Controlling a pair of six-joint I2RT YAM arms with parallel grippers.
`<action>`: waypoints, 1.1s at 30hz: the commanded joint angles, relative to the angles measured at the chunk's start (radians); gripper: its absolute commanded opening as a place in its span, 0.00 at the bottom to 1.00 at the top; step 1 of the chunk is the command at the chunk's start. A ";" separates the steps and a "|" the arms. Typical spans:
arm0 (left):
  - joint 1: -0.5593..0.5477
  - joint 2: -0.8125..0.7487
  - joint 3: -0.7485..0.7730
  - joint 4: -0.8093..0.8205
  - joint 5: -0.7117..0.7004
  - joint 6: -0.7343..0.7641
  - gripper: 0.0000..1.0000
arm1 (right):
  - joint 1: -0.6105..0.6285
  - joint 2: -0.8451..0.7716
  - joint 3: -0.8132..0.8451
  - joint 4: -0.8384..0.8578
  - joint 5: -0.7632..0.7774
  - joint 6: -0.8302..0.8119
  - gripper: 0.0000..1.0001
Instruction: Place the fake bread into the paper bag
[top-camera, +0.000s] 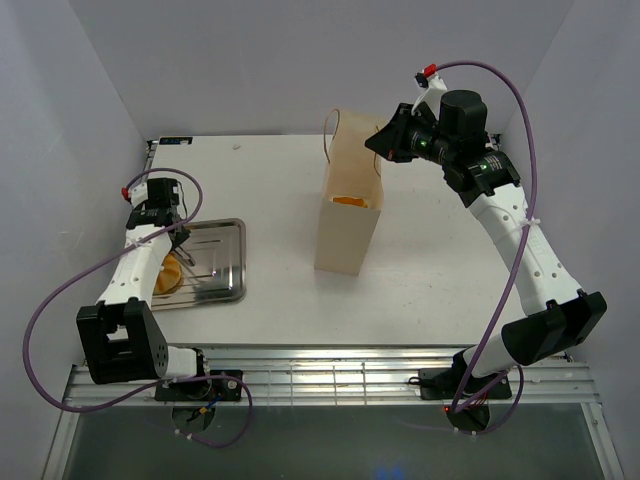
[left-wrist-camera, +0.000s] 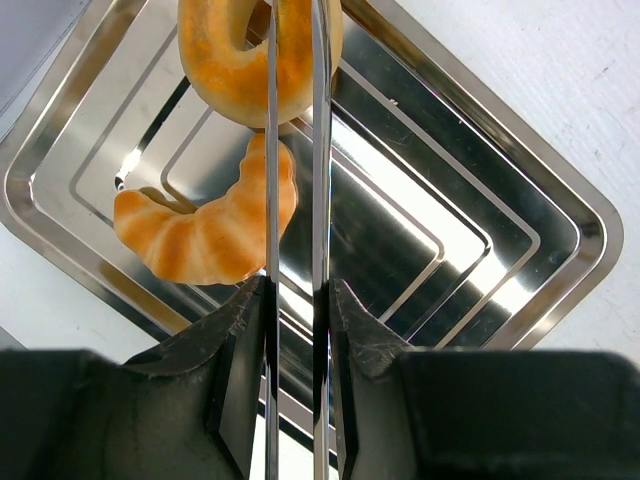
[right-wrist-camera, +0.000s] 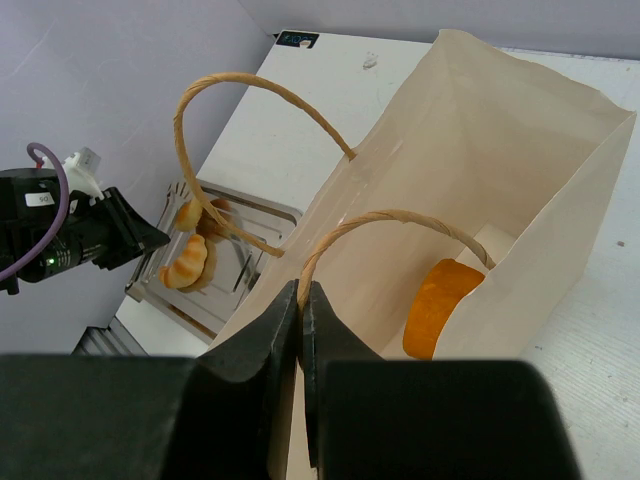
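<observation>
Tweezers (left-wrist-camera: 320, 150) squeezed in my left claw (left-wrist-camera: 295, 290) nip the ring-shaped bread (left-wrist-camera: 225, 60) over the metal tray (left-wrist-camera: 540, 230), croissant (left-wrist-camera: 200, 235) at its 6 o'clock, while my right claw (right-wrist-camera: 301, 300) clamps the paper bag (right-wrist-camera: 520, 130), at the tray's 3 o'clock, steady for loading.

I work on a white worktop (top-camera: 270, 190), boxed in by plain pale panels: a back wall (top-camera: 300, 60) at the top, a left wall (top-camera: 60, 150) and a right wall (top-camera: 590, 150). A ribbed metal rail (top-camera: 340, 375) crosses the bottom. The light is soft and even.
</observation>
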 joint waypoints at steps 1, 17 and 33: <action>0.006 -0.055 0.009 0.010 -0.012 0.011 0.20 | 0.005 -0.022 -0.002 0.028 -0.009 0.007 0.08; 0.006 -0.125 0.005 0.009 0.069 0.031 0.12 | 0.004 -0.035 -0.011 0.029 -0.004 0.011 0.08; 0.006 -0.352 -0.002 0.056 0.384 -0.025 0.09 | 0.004 -0.105 -0.103 0.075 0.010 0.042 0.08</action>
